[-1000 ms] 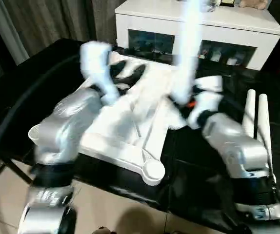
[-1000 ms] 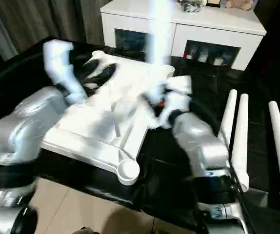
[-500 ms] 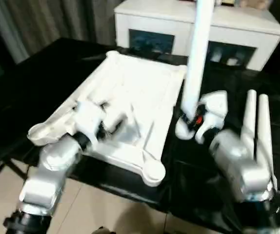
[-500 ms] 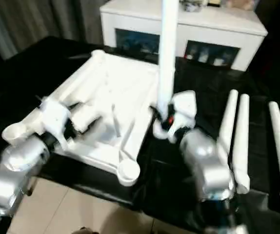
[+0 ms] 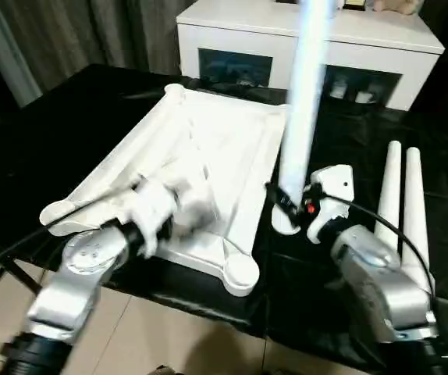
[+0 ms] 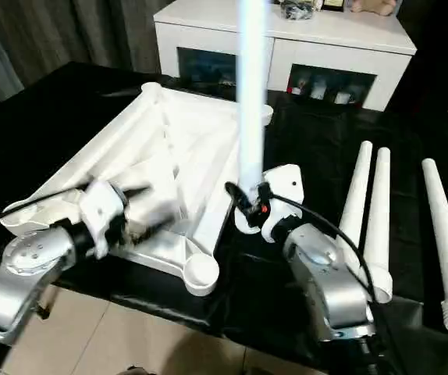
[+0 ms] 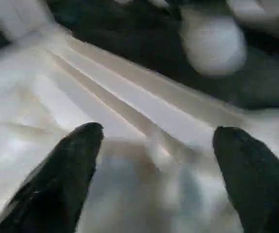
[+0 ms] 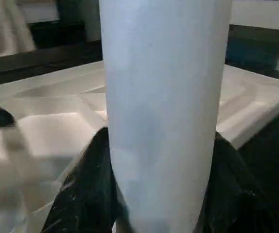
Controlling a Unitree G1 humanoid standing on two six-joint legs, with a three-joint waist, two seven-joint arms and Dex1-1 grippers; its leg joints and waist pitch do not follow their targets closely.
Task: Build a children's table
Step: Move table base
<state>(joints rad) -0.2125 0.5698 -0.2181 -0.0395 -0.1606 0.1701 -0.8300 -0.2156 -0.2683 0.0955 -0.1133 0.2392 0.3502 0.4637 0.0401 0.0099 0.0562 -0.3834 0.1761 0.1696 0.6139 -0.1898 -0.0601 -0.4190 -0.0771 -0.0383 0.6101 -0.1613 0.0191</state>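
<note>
Left gripper (image 7: 154, 160): we see its two black fingers (image 7: 61, 170) spread wide, hovering over the ribbed underside of the tabletop near its close edge, with nothing between them.
Right gripper (image 8: 159, 194): we see it clamped around the lower end of one leg (image 6: 251, 101), a black finger (image 8: 88, 189) pressed to each side of the tube.
Held leg: it stands upright in our right gripper, just beside the tabletop's right edge, its wide foot low near the black surface; we cannot tell whether it touches.
Tabletop (image 5: 224, 148): it lies upside down on the black table (image 5: 68, 125), ribs facing up, skewed so one round corner socket (image 5: 238, 273) juts toward us short of the near edge.
Near left corner: another socket (image 6: 21, 223) sits just beside our left forearm.
Spare legs: three white tubes lie on the black table to the right, two close side by side (image 6: 368, 211) and a third (image 6: 442, 234) apart from them.
Cabinet (image 5: 364, 47): white, with glass-fronted shelves, beyond the table's far side.
</note>
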